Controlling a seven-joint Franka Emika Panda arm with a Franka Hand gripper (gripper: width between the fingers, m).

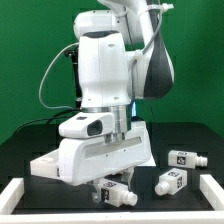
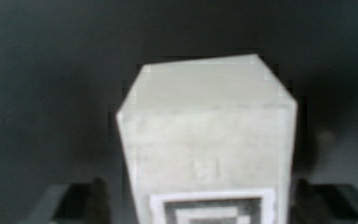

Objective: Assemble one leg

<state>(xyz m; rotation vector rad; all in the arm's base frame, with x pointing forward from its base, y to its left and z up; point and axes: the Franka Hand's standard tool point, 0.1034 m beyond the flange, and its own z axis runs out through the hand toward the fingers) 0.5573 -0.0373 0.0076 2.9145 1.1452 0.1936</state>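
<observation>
My gripper [image 1: 116,183] is low at the front of the black table, closing around a white leg [image 1: 117,194] that carries a black-and-white tag. In the wrist view the leg [image 2: 208,120] fills the middle between my two dark fingers [image 2: 66,202], with its tag toward the camera and its far end pointing away over the dark table. I cannot tell whether the leg touches the table. Two more legs lie to the exterior view's right, one [image 1: 172,181] near the one between my fingers and one [image 1: 186,158] farther back. The white square tabletop [image 1: 48,165] lies at the left, partly hidden by the arm.
A white rail borders the table at the front left [image 1: 14,196] and front right [image 1: 208,198]. The arm's bulky white body stands over the middle of the table. A green wall stands behind.
</observation>
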